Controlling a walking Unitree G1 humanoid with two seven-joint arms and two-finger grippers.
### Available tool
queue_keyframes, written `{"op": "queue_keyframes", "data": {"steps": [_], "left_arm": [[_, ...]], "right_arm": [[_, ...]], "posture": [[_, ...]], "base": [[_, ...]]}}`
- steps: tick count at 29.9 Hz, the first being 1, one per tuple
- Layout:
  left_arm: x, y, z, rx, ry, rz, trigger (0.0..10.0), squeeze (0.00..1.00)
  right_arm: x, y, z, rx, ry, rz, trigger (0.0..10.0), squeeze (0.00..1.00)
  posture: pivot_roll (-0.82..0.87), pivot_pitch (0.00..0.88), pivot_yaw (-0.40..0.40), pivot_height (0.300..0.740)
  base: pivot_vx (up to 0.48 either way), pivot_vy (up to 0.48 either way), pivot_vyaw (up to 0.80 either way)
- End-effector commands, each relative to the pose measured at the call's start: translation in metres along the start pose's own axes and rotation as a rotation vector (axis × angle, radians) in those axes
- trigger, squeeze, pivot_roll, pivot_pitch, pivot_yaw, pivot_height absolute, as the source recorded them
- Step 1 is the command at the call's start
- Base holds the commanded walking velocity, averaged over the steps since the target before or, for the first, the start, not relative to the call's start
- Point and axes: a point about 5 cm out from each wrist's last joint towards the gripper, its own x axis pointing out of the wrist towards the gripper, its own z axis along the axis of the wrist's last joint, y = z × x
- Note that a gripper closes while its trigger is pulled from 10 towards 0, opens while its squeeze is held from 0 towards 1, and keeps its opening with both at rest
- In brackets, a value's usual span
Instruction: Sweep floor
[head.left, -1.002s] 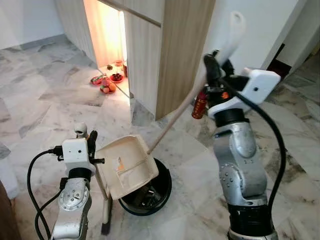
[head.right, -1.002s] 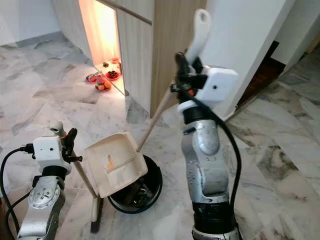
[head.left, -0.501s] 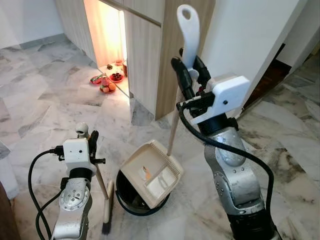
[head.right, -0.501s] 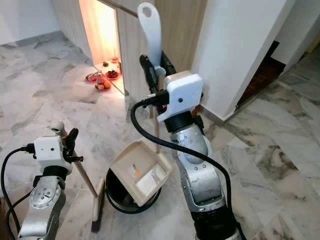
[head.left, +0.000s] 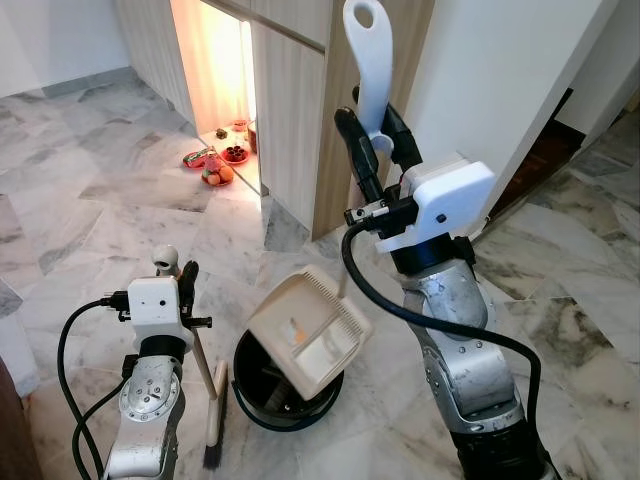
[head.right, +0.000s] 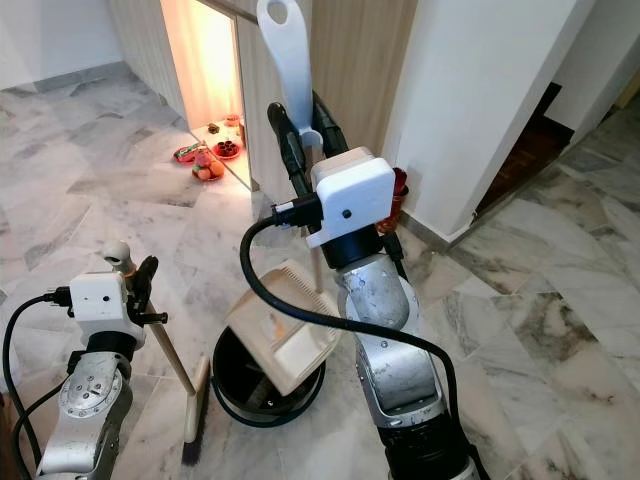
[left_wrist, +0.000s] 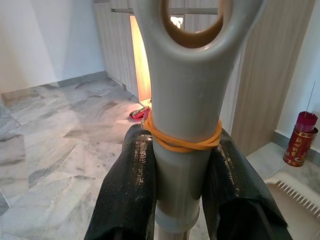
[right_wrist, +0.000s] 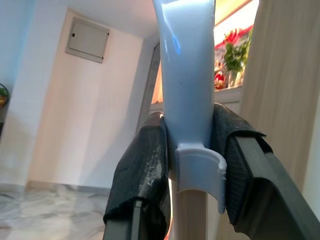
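Cream ribbed plastic forms the dustpan, tilted below the right gripper over a round black bin; its white handle is clamped there. The broom is clenched by the left gripper, bristles on marble floor.

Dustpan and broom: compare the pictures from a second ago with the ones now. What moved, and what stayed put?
The right gripper, shut on the dustpan handle, swung the handle from a slant up to nearly upright and drew inward toward the robot's left. The pan turned from facing the left arm to hang tilted over the black bin. The left gripper kept its hold on the broom, and the bin stayed in place.
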Motion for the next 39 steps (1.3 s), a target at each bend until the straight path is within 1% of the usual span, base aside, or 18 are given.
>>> {"op": "queue_keyframes", "data": {"steps": [1,7,10,15,26,29,31,33,36,39], "left_arm": [[0.003,-0.005,0.009,0.000,-0.058,-0.023,10.0,0.00],[0.004,-0.006,0.009,0.002,-0.060,-0.028,10.0,0.00],[0.004,-0.007,0.010,0.003,-0.061,-0.029,10.0,0.00],[0.004,-0.007,0.010,0.005,-0.062,-0.034,10.0,0.00],[0.004,-0.009,0.011,0.010,-0.066,-0.041,10.0,0.00],[0.004,-0.010,0.011,0.011,-0.067,-0.041,10.0,0.00],[0.004,-0.010,0.010,0.013,-0.066,-0.043,10.0,0.00],[0.004,-0.010,0.010,0.014,-0.066,-0.045,10.0,0.00],[0.004,-0.010,0.010,0.016,-0.066,-0.045,10.0,0.00],[0.004,-0.010,0.010,0.016,-0.067,-0.045,10.0,0.00]], "right_arm": [[0.004,-0.002,0.021,-0.023,-0.120,-0.010,10.0,0.00],[0.005,0.001,0.025,-0.038,-0.153,-0.009,10.0,0.00],[0.005,0.003,0.028,-0.061,-0.175,-0.007,10.0,0.00],[0.004,0.005,0.028,-0.079,-0.182,-0.003,10.0,0.00],[0.004,0.001,0.029,-0.126,-0.196,-0.049,10.0,0.00],[0.004,0.000,0.029,-0.151,-0.200,-0.052,10.0,0.00],[0.004,-0.001,0.029,-0.192,-0.202,-0.066,10.0,0.00],[0.004,-0.002,0.030,-0.205,-0.205,-0.082,10.0,0.00],[0.004,-0.003,0.030,-0.206,-0.212,-0.099,10.0,0.00],[0.005,-0.005,0.032,-0.181,-0.218,-0.121,10.0,0.00]], "posture": [[0.11,0.052,-0.070,0.740],[0.11,0.051,-0.071,0.740],[0.11,0.051,-0.071,0.740],[0.11,0.052,-0.073,0.740],[0.11,0.051,-0.073,0.740],[0.11,0.051,-0.074,0.740],[0.11,0.051,-0.074,0.740],[0.11,0.052,-0.074,0.740],[0.11,0.052,-0.074,0.740],[0.11,0.052,-0.075,0.740]], "base": [[0.000,0.000,0.00],[0.000,0.000,0.00],[0.000,0.000,0.00],[0.000,0.000,0.00],[0.000,0.000,0.00],[0.000,0.000,0.00],[0.000,0.000,0.00],[0.000,0.000,0.00],[0.000,0.000,0.00],[0.000,0.000,0.00]]}}
